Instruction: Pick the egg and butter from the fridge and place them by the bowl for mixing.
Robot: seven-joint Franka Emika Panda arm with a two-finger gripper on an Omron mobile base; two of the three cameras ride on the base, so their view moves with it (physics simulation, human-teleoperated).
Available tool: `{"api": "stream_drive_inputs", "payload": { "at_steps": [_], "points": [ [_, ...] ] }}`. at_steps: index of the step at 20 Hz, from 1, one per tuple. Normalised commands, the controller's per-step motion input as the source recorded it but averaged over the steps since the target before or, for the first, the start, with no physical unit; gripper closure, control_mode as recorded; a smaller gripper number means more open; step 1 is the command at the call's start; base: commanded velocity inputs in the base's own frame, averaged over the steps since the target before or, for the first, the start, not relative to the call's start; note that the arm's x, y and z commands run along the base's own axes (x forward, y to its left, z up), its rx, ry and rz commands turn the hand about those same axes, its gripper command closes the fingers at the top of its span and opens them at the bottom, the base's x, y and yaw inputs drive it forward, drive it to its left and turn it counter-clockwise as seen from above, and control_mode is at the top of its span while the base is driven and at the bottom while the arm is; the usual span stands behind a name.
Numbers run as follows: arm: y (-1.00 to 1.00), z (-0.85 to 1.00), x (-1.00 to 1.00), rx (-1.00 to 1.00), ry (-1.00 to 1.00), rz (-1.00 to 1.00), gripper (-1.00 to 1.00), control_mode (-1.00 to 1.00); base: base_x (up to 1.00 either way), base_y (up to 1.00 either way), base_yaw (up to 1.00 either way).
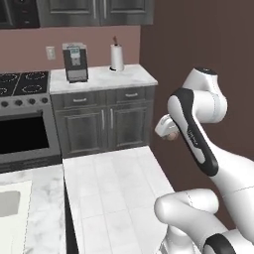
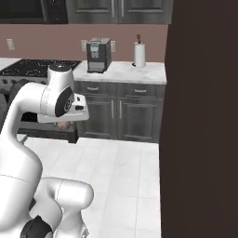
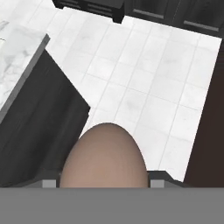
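We have the egg (image 3: 104,157) clamped between the half-closed fingers of the gripper (image 3: 104,181), held high over the tiled floor (image 3: 144,83), so delivery by the bowl and the whole butter run remain.

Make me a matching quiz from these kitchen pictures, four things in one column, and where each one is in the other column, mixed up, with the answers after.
Things:
1. egg
2. coffee machine
3. paper towel roll
4. stove

Places:
A. on the counter, toward its right end
B. left of the marble counter
C. between the fingers of the hand, above the tiled floor
D. on the counter's left part, next to the stove

Pairs: 1-C, 2-D, 3-A, 4-B
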Motion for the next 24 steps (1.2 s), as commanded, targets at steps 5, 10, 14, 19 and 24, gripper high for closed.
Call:
{"api": "stream_drive_inputs", "payload": {
  "at_steps": [5,10,14,19,24],
  "points": [
    [0.0,0.0,0.0,0.0,0.0,0.0,1.0,1.0,0.9,-0.19,0.01],
    [0.0,0.0,0.0,0.0,0.0,0.0,1.0,1.0,0.93,-0.13,0.06],
    [0.0,0.0,0.0,0.0,0.0,0.0,1.0,1.0,0.94,-0.05,0.11],
    [0.0,0.0,0.0,0.0,0.0,0.0,1.0,1.0,0.88,0.0,0.2],
    [0.0,0.0,0.0,0.0,0.0,0.0,1.0,1.0,0.78,0.0,0.34]
  ]
}}
